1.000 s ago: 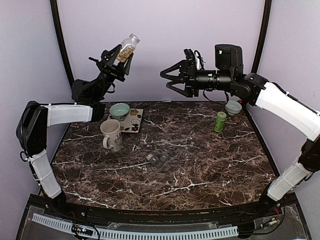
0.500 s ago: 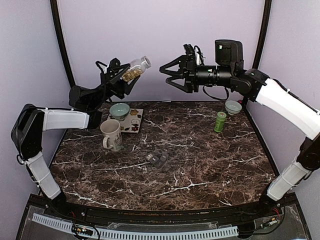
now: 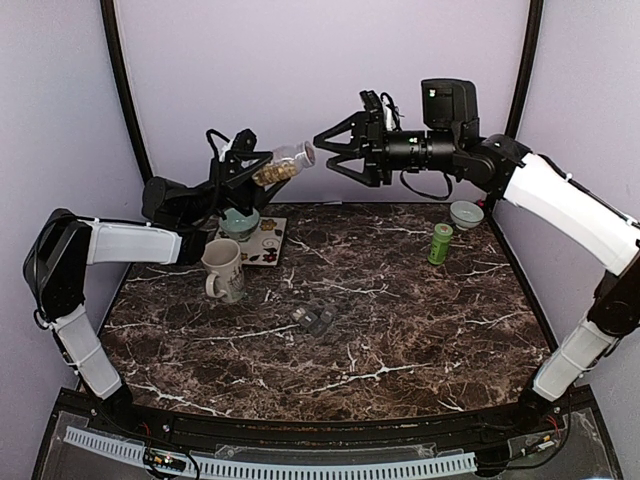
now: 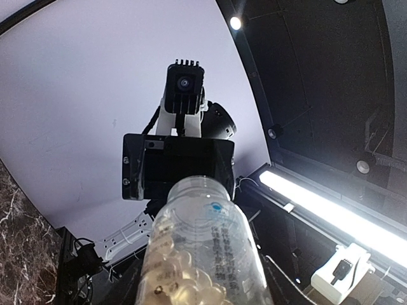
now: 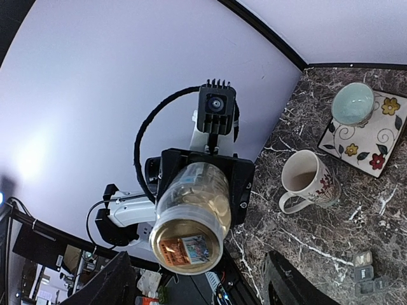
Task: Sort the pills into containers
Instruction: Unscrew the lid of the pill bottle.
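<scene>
Clamping the bottle (image 3: 285,162) of pills (image 3: 268,174), left gripper (image 3: 250,166) faces right gripper (image 3: 320,150), jaws spread and empty; containers (image 3: 314,320) seem unfilled.

Jar (image 4: 203,254): base cut off by lower edge, left wrist view. Containers (image 3: 314,320): contents too small to tell. Right fingers (image 5: 291,283): partly out of frame.

The pills (image 3: 268,175) are seen as small tan-yellow pieces, heaped inside a clear jar (image 3: 295,156) tilted almost level above the table's far left. The containers (image 3: 314,320), a low dark grey strip, are laid flat mid-table.
</scene>
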Controlling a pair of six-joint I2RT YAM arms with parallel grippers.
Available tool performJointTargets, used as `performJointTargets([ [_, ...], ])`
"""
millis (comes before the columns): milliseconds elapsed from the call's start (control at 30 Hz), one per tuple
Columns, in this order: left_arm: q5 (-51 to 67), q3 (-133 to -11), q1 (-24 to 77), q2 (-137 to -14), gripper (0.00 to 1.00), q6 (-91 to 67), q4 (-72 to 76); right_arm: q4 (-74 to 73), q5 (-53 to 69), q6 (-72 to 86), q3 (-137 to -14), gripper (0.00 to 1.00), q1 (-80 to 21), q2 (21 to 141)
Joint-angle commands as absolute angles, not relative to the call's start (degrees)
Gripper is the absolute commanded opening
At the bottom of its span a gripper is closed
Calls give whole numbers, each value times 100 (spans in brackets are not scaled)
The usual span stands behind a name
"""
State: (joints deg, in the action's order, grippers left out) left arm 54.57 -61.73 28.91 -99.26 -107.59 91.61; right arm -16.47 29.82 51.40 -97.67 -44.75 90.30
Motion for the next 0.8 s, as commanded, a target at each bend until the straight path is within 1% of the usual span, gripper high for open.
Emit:
performJointTargets([
  [0, 5675, -6132, 2927, -9694, 0, -10589, 9718, -1554, 3081, 5084, -10029, 69, -4515, 9088],
  [567, 5867, -6306, 2928, -9813, 0, -10107, 9033, -2012, 3209, 4926, -10546, 68, -4668, 9570],
  [667, 5873, -6350, 2929, -9834, 0, -10014, 8935, -2111, 3218, 4881, -10601, 63, -4688, 9614],
  [767, 5881, -6393, 2929, -9859, 0, -9957, 8852, -2197, 3242, 4839, -10627, 49, -4700, 9639],
])
